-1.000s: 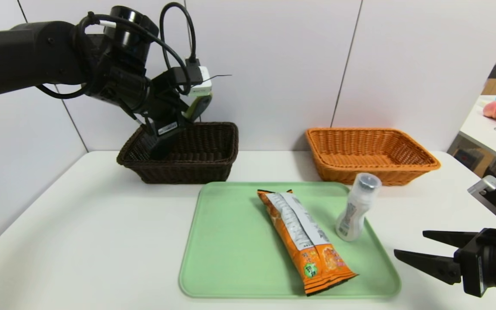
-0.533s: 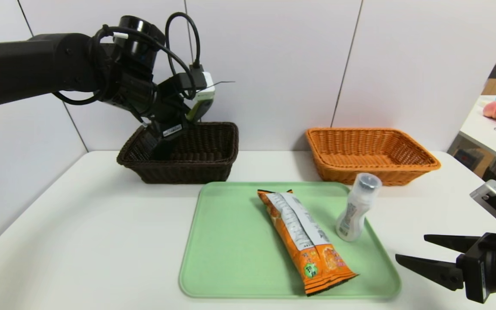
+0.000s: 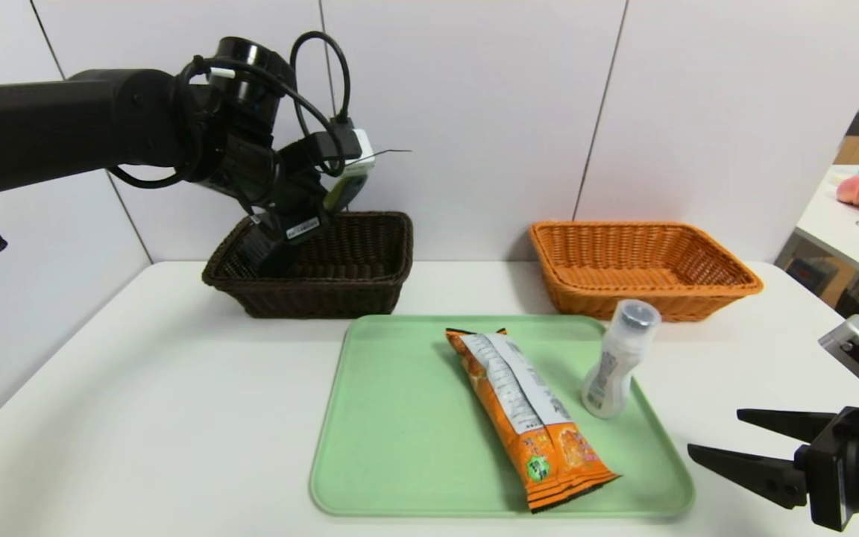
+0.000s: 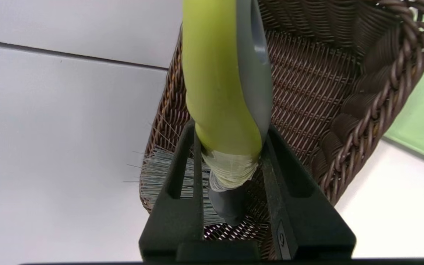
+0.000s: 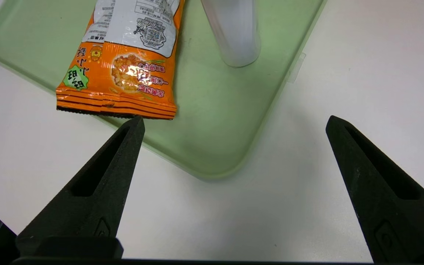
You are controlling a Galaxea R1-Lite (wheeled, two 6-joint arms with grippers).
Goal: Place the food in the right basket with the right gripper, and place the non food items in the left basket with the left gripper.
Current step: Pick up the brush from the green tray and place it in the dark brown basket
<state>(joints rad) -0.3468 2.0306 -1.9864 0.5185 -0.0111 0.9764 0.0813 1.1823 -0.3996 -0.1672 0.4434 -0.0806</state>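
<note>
Brush (image 4: 219, 81), yellow-green handle w/ grey strip & grey bristles, pinched by left gripper (image 4: 230, 147) over left basket (image 4: 348, 110).

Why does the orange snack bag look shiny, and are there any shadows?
Right wrist view: room light glints off the snack bag and its glossy wrap. Head view: soft shadows sit under the dark basket and the orange basket. Left wrist view: the brush, very near the lens, looks huge.
</note>
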